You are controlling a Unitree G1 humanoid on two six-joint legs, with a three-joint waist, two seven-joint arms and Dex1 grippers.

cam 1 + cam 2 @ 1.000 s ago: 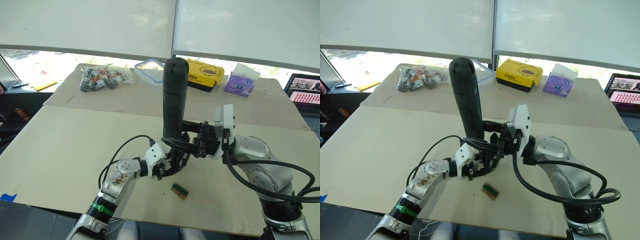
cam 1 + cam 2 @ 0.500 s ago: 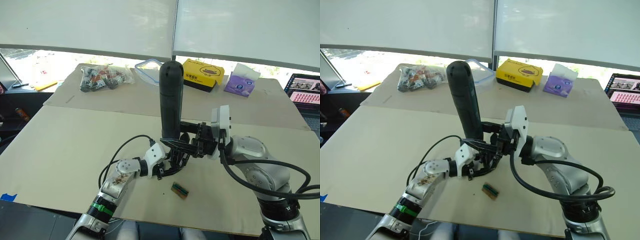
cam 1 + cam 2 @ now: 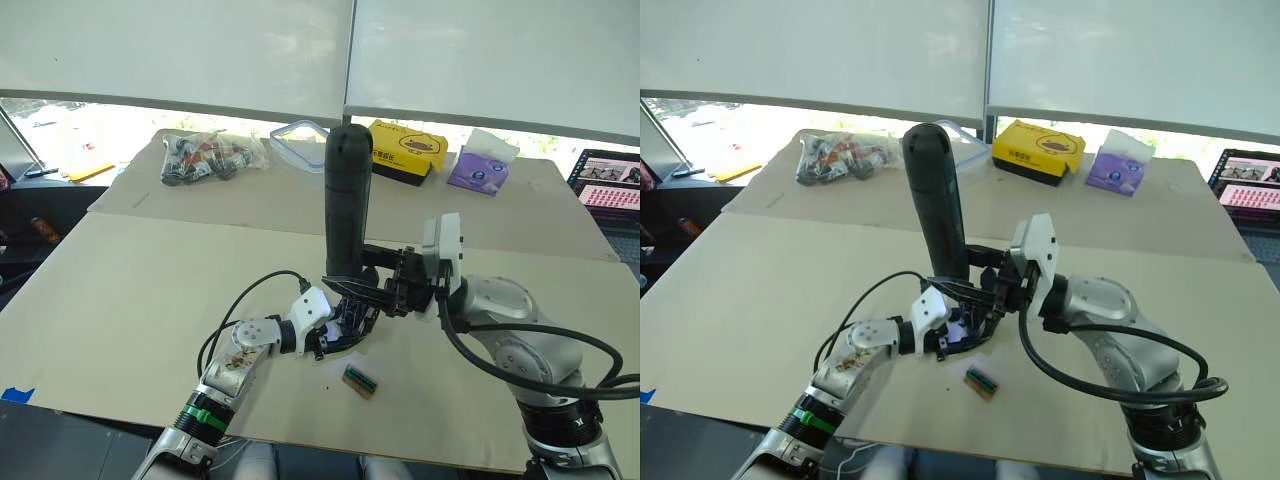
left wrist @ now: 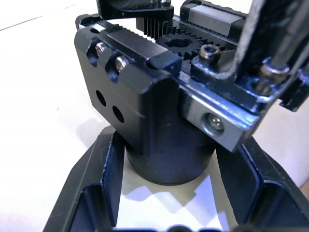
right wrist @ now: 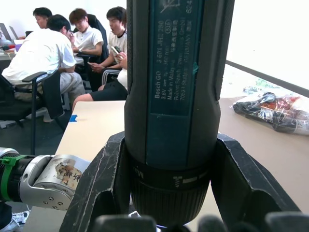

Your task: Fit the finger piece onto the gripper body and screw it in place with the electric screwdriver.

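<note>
The electric screwdriver (image 5: 176, 96) is showing a blue label reading "Bosch GO", with "3.6V" and "Made in Malaysia" in smaller print below it; the remaining fine print is not coming through legibly. The yellow box (image 3: 403, 149) is carrying a dark logo, unreadable.

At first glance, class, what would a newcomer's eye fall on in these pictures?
The electric screwdriver stands upright at the table's middle, clamped low in the right gripper. Under its tip, the left gripper holds the gripper body. A small green-and-brown block lies just in front of them.
</note>
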